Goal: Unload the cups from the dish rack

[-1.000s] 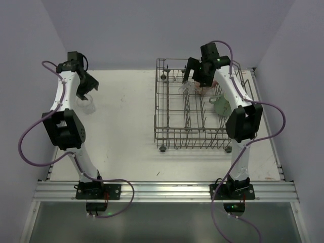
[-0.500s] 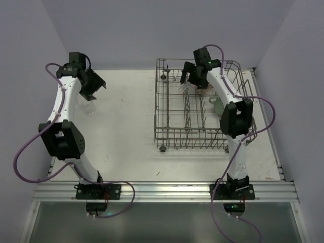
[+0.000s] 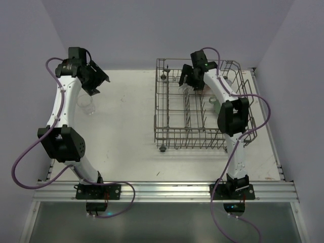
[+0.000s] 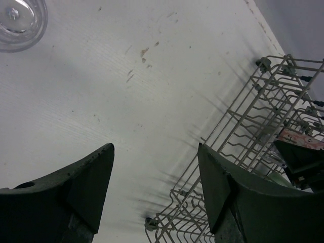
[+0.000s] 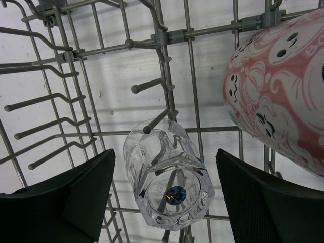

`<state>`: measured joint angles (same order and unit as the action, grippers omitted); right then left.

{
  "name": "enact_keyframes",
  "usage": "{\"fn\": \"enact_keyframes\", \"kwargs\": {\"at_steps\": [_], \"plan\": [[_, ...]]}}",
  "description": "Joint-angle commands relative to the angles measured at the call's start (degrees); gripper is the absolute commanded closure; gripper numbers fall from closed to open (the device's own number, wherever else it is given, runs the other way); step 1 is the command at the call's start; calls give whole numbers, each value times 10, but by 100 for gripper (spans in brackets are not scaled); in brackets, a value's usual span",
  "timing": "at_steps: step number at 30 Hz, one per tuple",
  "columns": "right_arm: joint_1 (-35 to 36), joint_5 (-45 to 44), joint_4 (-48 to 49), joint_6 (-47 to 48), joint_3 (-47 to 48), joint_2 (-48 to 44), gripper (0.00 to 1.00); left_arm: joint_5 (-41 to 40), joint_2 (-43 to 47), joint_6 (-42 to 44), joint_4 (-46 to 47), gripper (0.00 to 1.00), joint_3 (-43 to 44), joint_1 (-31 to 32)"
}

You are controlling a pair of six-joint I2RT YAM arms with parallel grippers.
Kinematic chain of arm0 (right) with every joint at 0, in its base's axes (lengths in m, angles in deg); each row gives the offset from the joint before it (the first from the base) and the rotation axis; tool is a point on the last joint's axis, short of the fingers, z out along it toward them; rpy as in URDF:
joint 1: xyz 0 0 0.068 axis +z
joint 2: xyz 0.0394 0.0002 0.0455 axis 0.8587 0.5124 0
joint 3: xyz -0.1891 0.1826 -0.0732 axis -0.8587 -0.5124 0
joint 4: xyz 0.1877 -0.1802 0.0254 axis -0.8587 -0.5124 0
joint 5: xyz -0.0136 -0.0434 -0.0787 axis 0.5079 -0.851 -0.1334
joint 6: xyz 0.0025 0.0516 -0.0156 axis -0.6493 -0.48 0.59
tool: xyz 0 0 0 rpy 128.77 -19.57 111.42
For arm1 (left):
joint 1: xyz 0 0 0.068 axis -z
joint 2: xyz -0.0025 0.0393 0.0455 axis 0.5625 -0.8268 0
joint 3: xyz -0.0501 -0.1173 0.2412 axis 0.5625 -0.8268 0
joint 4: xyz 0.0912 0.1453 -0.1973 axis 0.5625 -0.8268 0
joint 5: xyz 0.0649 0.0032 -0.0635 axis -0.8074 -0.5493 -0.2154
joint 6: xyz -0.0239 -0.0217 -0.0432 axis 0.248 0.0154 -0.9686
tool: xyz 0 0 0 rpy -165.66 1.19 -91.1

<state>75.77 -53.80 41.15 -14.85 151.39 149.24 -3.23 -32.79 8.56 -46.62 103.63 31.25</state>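
Observation:
The grey wire dish rack (image 3: pixel 167 132) stands at the right of the table. My right gripper (image 5: pixel 166 164) is open inside it, its fingers either side of a clear glass tumbler (image 5: pixel 169 182) tipped on the tines, base toward the camera. The pink-red patterned cup (image 5: pixel 281 98) lies beside it to the right. The mint-green mug (image 3: pixel 218 105) sits deeper in the rack. My left gripper (image 4: pixel 156 159) is open and empty above the table, left of the rack (image 4: pixel 263 126). Another clear tumbler (image 3: pixel 87 105) stands on the table at the left; it also shows in the left wrist view (image 4: pixel 20 20).
The white table (image 3: pixel 126 126) has raised edges and purple walls close on three sides. The rack's wheels (image 3: pixel 162 148) rest on the table. Purple cables loop from both arms.
My left arm has lifted away from the tumbler on the table and turned toward the rack. My right gripper has moved left and down over the tumbler in the rack.

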Motion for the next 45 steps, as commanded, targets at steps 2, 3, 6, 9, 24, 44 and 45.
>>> {"fn": "enact_keyframes", "kwargs": {"at_steps": [2,3,6,9,24,44,45], "plan": [[-5,16,28,-12,29,9,20,23,20,18,-4,29,44,4],[-5,17,28,-13,31,11,22,24,19,23,-4,29,47,6],[-5,16,31,-14,36,12,33,25,15,30,-5,29,60,14],[-4,13,32,-10,44,14,44,30,9,35,-5,29,70,22],[-5,-20,-24,4,58,-68,94,148,-40,34,67,29,114,76],[-9,121,-115,-44,-93,-406,100,510,-19,-303,739,32,-80,208],[-8,132,-115,-49,-105,-422,100,513,-14,-338,783,32,-100,213]]}}
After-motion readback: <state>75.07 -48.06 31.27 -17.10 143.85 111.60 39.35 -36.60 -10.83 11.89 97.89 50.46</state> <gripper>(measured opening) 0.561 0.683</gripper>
